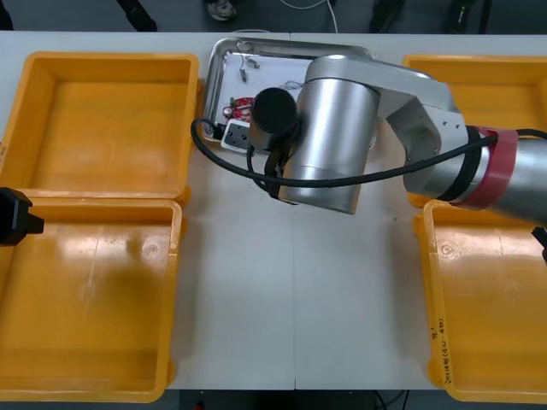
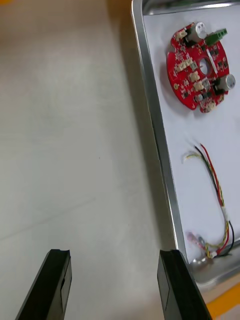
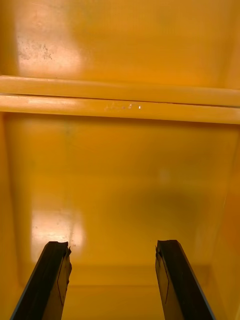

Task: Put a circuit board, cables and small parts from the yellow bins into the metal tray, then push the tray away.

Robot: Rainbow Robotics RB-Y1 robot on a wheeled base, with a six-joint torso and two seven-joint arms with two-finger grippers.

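- The tray (image 2: 151, 115) has a bright, polished metal rim, and its floor is flat matt white.
- The left near bin (image 1: 85, 299) is smooth yellow plastic, glossy enough to reflect the lamps, with faint scuffs.
- The circuit board (image 2: 181, 55) is glossy red and carries small shiny metal cans.
- The table (image 1: 291, 290) is pale, smooth and matt.
- The right arm (image 1: 329, 128) has a satin silver metal casing.
- The left gripper (image 3: 112, 250) has dull black fingers (image 3: 50, 280).

Bare table (image 1: 291, 316) lies open between the yellow bins (image 1: 176, 256); the right arm (image 1: 333, 137) overhangs the metal tray (image 1: 213, 77).
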